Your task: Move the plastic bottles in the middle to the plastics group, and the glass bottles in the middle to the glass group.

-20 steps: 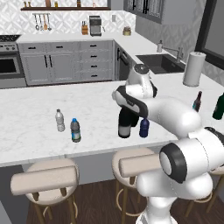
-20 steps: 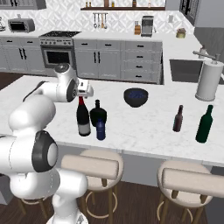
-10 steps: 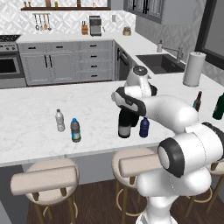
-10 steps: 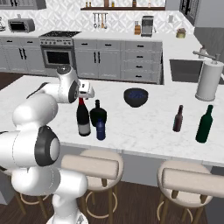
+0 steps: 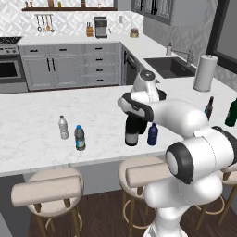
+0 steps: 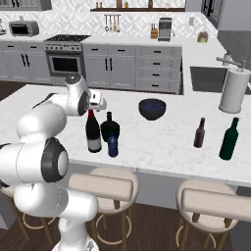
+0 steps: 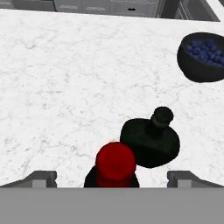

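Gripper (image 7: 111, 177) open above red-topped wine bottle (image 7: 114, 165).

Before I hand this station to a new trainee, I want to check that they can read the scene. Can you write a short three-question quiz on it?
1. True or false: the hand is shut on the wine bottle.
2. Which bottle stands nearest the wine bottle? A) the tall green bottle B) the squat black bottle C) the white-capped clear bottle
3. Fill in: the dark bowl holds small ____ balls.

Key:
1. False: in the hand view its fingers stand wide on either side of the red top, not touching it.
2. B
3. Blue
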